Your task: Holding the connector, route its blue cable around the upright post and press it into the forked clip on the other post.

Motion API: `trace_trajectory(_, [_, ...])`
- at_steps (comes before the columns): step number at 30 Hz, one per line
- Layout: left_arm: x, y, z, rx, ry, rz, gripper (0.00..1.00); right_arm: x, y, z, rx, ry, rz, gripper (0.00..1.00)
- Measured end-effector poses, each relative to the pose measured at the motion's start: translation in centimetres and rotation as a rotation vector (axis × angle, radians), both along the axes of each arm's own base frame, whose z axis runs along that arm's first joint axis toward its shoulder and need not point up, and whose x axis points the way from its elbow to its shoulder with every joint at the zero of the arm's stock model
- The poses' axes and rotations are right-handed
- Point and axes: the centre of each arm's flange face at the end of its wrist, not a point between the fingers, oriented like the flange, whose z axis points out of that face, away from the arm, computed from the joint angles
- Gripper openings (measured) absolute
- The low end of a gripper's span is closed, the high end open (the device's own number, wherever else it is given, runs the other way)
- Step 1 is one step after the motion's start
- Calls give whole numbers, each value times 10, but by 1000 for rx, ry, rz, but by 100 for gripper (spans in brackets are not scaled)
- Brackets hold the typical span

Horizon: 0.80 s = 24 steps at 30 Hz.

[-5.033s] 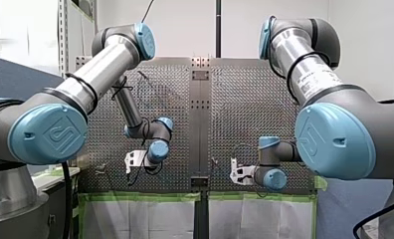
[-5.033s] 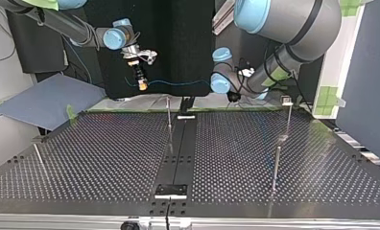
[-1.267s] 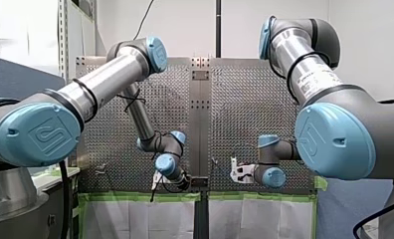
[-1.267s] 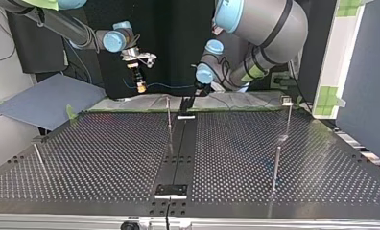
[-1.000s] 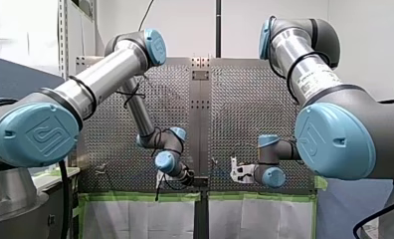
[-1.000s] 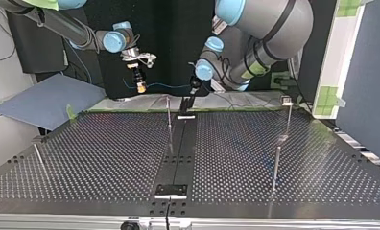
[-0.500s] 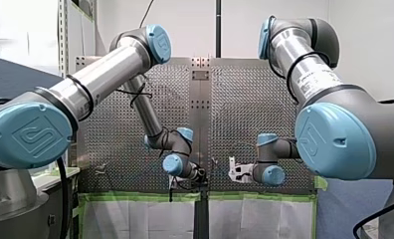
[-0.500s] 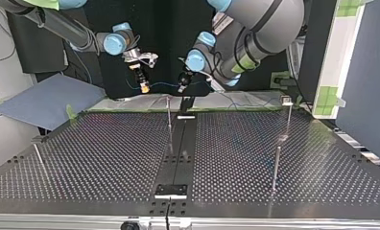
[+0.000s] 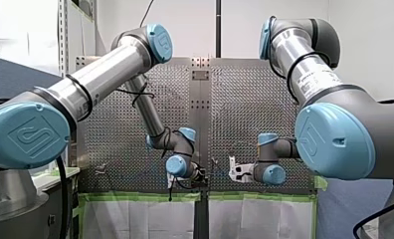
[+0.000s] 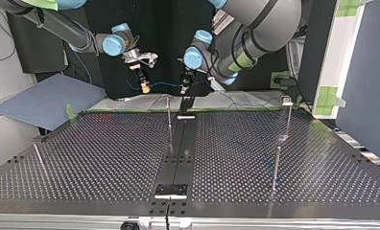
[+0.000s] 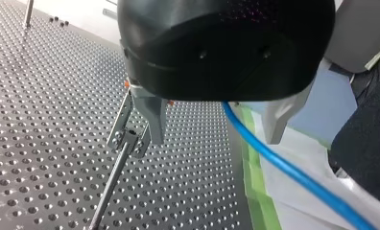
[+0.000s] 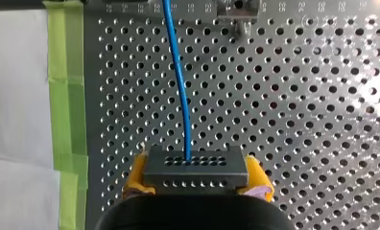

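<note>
In the right wrist view my right gripper (image 12: 196, 184) is shut on the dark grey connector (image 12: 195, 167), yellow pads on both its sides. The blue cable (image 12: 178, 81) leaves the connector and runs ahead over the table. My left gripper (image 11: 214, 136) is open, and the blue cable (image 11: 284, 167) passes between its metal fingers without being pinched. A forked clip (image 11: 128, 136) on a thin post stands right beside one finger. In the top view the cable (image 10: 164, 85) hangs between my right gripper (image 10: 144, 86) and my left gripper (image 10: 183, 88), above the near post (image 10: 169, 115).
More thin posts stand on the perforated table (image 10: 106, 158): one with a small head (image 10: 288, 103) at the top view's right, another (image 10: 276, 165) in front of it, one (image 10: 38, 155) at its left. Green tape (image 12: 65, 96) edges the table.
My left arm has swung from the top view's right toward my right gripper and now straddles the cable. My right gripper with the connector has shifted slightly toward it.
</note>
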Motion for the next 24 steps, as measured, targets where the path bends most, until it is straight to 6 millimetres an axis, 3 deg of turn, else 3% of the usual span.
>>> trace_trajectory(10, [-5, -6, 2, 4, -42, 52, 100, 7, 3, 2, 12, -25, 75, 0])
trace_trajectory(22, [-7, -7, 5, 16, -78, 132, 100, 1, 0, 1, 27, -26, 69, 0])
trace_trajectory(24, [-7, -6, 5, 18, -82, 149, 76, 0, -1, 1, 28, -25, 66, 0])
